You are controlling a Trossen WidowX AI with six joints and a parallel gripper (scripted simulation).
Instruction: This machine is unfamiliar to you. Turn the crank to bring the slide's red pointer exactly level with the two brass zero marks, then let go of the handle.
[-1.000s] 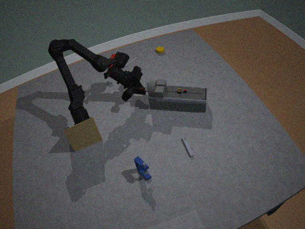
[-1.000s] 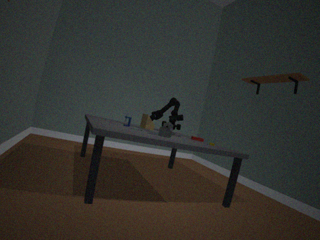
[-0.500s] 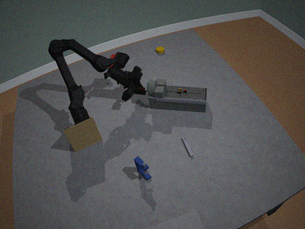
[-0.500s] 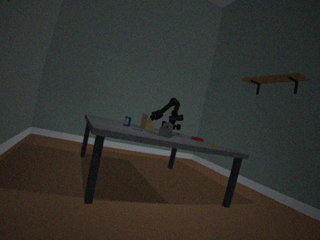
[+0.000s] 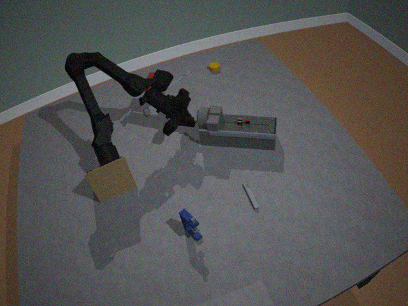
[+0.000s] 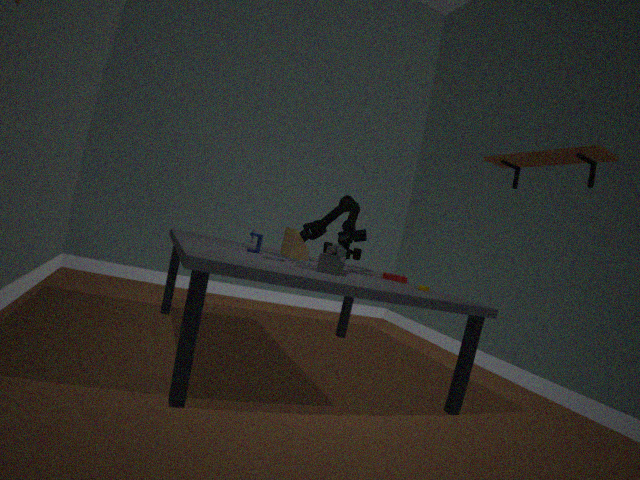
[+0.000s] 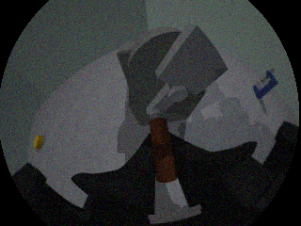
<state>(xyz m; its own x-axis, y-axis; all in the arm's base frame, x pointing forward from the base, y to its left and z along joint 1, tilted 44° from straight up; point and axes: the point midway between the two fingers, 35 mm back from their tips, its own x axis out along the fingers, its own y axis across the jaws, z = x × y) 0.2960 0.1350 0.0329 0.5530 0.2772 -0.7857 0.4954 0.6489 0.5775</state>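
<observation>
The grey machine (image 5: pixel 237 141) (image 6: pixel 330 262) (image 7: pixel 188 61) stands on the table. On its top in the top view, the red pointer (image 5: pixel 247 122) sits a short gap to the right of the two brass marks (image 5: pixel 240 121), not level with them. The pointer and marks are not visible in the wrist view. The crank's brown handle (image 7: pixel 162 151) sticks out from the grey crank arm (image 7: pixel 170 98) toward the wrist camera. My gripper (image 5: pixel 192 122) (image 7: pixel 158 135) is shut on the handle at the machine's left end. The fingertips are dark and partly hidden behind the handle.
A blue bracket (image 5: pixel 189 224) (image 6: pixel 255 242) (image 7: pixel 266 86) stands toward the front in the top view, with a thin grey bar (image 5: pixel 250 196) lying to its right. A yellow disc (image 5: pixel 214 67) (image 6: pixel 423 288) (image 7: pixel 39 141) and a red block (image 5: pixel 151 75) (image 6: pixel 394 277) lie farther back. A tan block (image 5: pixel 111 179) is at the arm's base.
</observation>
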